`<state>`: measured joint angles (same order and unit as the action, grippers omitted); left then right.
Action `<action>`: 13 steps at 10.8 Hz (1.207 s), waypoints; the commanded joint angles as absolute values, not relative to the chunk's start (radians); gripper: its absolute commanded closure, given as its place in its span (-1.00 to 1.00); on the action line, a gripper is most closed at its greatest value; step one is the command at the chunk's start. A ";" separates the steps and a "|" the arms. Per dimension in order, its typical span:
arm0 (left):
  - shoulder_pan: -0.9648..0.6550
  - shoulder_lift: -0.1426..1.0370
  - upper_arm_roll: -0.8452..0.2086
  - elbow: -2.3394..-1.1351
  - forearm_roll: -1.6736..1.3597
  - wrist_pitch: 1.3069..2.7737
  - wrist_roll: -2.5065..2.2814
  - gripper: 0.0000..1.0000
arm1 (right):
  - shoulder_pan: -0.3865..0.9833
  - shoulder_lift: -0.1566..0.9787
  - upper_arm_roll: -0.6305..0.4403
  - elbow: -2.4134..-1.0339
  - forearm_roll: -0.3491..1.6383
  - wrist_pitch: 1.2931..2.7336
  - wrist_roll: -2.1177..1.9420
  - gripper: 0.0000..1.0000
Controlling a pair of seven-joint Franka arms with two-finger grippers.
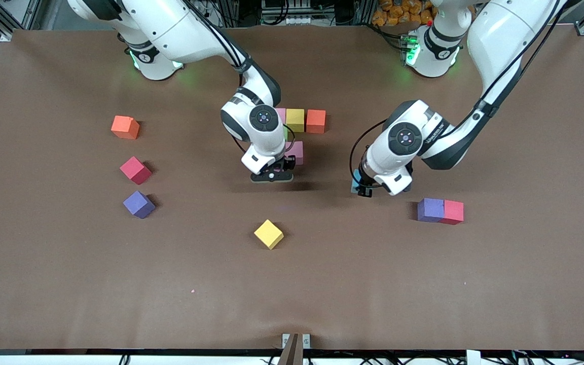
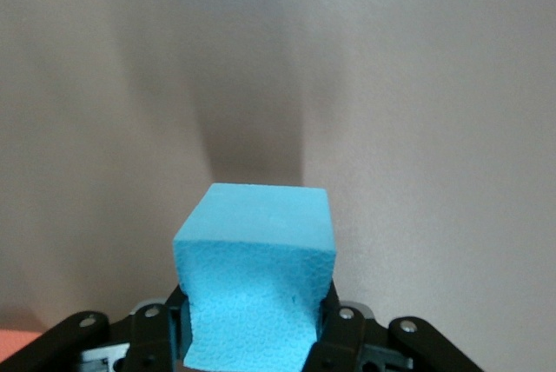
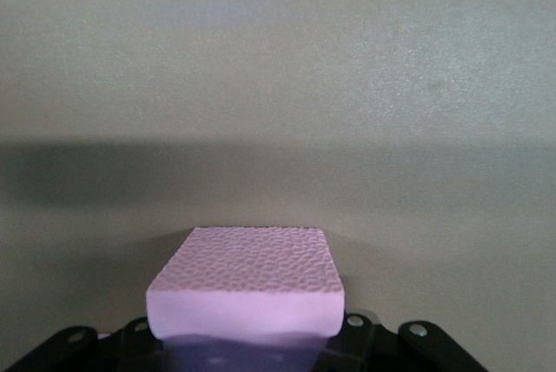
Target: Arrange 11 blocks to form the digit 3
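Observation:
My left gripper (image 1: pixel 364 190) is shut on a blue block (image 2: pixel 256 242), low over bare table toward the left arm's end; a sliver of the block shows in the front view (image 1: pixel 355 178). My right gripper (image 1: pixel 271 176) is shut on a pink block (image 3: pixel 248 278) over the middle of the table, just nearer the camera than the started figure. That figure has a row of a pink block (image 1: pixel 281 114), a yellow block (image 1: pixel 295 120) and an orange block (image 1: pixel 316 121), a green sliver (image 1: pixel 286 133) under my right wrist, and another pink block (image 1: pixel 297 152).
Loose blocks lie toward the right arm's end: orange (image 1: pixel 125 127), red (image 1: pixel 135 170), purple (image 1: pixel 138 204). A yellow block (image 1: pixel 268 233) lies nearer the camera at mid-table. A purple block (image 1: pixel 431 210) and a red block (image 1: pixel 453 212) touch, near my left gripper.

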<state>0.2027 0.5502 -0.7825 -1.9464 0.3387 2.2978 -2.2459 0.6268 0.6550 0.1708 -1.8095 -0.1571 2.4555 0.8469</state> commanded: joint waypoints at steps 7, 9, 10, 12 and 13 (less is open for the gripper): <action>0.221 0.525 -0.824 -1.985 0.318 2.347 -2.473 1.00 | 0.634 0.649 0.163 -1.813 -0.166 2.453 0.838 -1.00; 0.212 0.534 -0.827 -1.985 0.318 2.355 -2.500 1.00 | 0.623 0.624 0.163 -1.810 -0.158 2.451 0.838 -1.00; 0.210 0.535 -0.837 -1.986 0.318 2.367 -2.516 1.00 | 0.609 0.597 0.163 -1.810 -0.156 2.430 0.838 -1.00; 0.206 0.549 -0.851 -1.987 0.318 2.368 -2.531 1.00 | 0.592 0.527 0.164 -1.812 -0.156 2.346 0.835 -1.00; 0.195 0.554 -0.859 -1.987 0.318 2.370 -2.533 1.00 | 0.568 0.490 0.164 -1.812 -0.156 2.306 0.828 -1.00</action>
